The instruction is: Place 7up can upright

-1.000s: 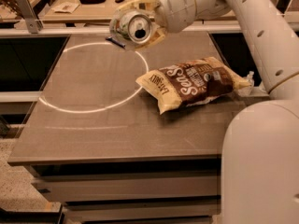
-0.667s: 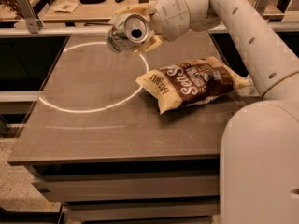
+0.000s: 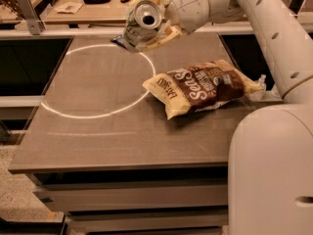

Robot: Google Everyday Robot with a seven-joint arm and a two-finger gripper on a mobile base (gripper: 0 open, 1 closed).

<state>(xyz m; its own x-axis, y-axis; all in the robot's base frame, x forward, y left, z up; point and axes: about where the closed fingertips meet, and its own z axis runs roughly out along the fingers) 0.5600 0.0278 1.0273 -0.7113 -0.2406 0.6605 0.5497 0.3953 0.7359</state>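
Note:
The 7up can [image 3: 141, 22] is pale silvery-green with a silver pull-tab top that faces the camera. It is held tilted in the air above the far part of the grey table [image 3: 98, 131]. My gripper [image 3: 149, 31] is shut on the can, with cream fingers [image 3: 164, 35] around its body, at the far edge of the white ring painted on the table. The can's body shows below its top.
A brown-and-yellow chip bag [image 3: 203, 87] lies right of the ring. A small dark-blue packet [image 3: 119, 40] peeks out under the can. My white arm [image 3: 274, 28] crosses the right side. A second table with clutter [image 3: 88, 4] stands behind.
The gripper with the can has barely moved, and the can has turned so its top faces the camera more squarely.

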